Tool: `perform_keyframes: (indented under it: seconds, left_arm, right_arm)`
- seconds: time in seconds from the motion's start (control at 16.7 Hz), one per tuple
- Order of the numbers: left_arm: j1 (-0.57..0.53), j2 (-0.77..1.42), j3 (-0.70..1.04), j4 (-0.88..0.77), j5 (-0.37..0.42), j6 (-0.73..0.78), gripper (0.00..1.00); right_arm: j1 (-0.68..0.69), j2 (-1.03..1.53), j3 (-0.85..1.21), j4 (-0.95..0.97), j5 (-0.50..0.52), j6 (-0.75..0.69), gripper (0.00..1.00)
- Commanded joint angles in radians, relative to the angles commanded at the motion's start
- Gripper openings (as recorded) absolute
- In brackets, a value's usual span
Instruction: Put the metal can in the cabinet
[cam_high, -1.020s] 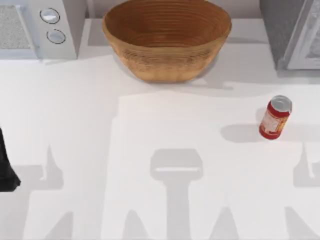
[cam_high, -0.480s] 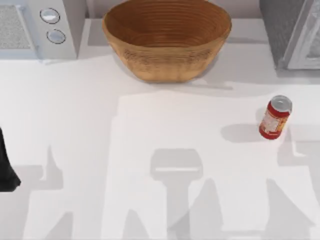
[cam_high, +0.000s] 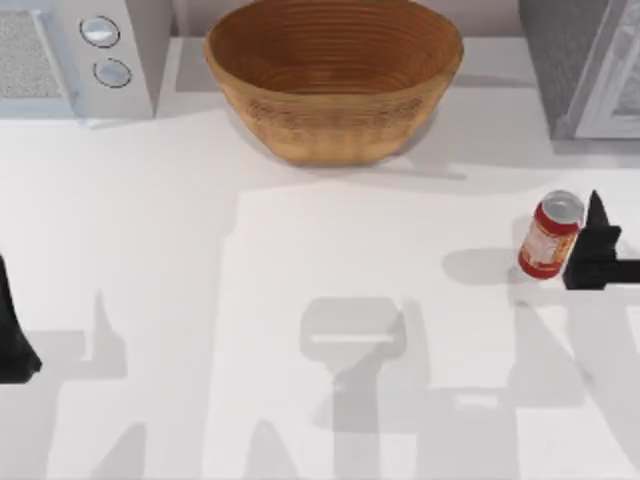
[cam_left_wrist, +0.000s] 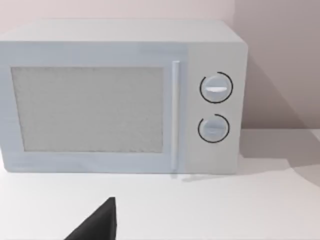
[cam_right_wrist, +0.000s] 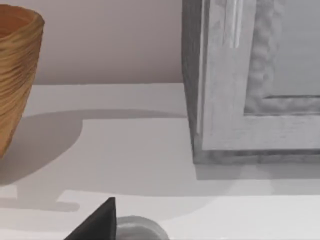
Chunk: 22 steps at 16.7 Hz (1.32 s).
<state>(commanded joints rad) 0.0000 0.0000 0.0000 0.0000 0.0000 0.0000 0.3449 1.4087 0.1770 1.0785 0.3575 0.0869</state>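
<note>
Black finger tip first, since that's what sits closest to you in the right wrist view: one dark wedge (cam_right_wrist: 97, 222) pokes up at the near edge, and right beside it you get the shiny silver lid of the metal can (cam_right_wrist: 136, 228). From above, your right gripper (cam_high: 597, 250) is in at the table's right edge, just beside the can's right side; it looks like it's touching or nearly touching, but you can't call it either way. Whether its fingers are spread or pressed together, you can't tell from these shots.

Your metal can (cam_high: 549, 236) stands upright on the white table (cam_high: 200, 250), out on the right side, red label with the pale patch facing you. Nothing is wrapped around it as far as you can see.

Over on the left, your left gripper (cam_high: 14, 335) is parked at the table's left edge, well apart from everything. Its wrist view shows one dark finger tip (cam_left_wrist: 100, 222) low down and you can't tell from that if it's open or closed.

Further back, the wicker bowl (cam_high: 333, 75) sits in the middle at the far side. Back left is the white microwave (cam_high: 75, 55) with its two round knobs, which your left wrist camera looks at straight on. Back right corner is the cabinet (cam_high: 580, 65), grey and speckled, with the light grey framed door panel; it's beyond the can, well apart from it.
</note>
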Motion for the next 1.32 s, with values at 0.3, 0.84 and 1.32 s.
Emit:
perform_keyframes:
  seconds: [0.3,0.84,1.32]
  left_arm:
    - [0.0,0.0,0.0,0.0,0.0,0.0,1.0]
    - [0.0,0.0,0.0,0.0,0.0,0.0,1.0]
    - [0.0,0.0,0.0,0.0,0.0,0.0,1.0]
  right_arm:
    - [0.09,0.371,0.046,0.284,0.095,0.023,1.0]
    - [0.18,0.735,0.092,0.563,0.187,0.046,1.0]
    - [0.171,0.746,0.105,0.56,0.18,0.044,1.0]
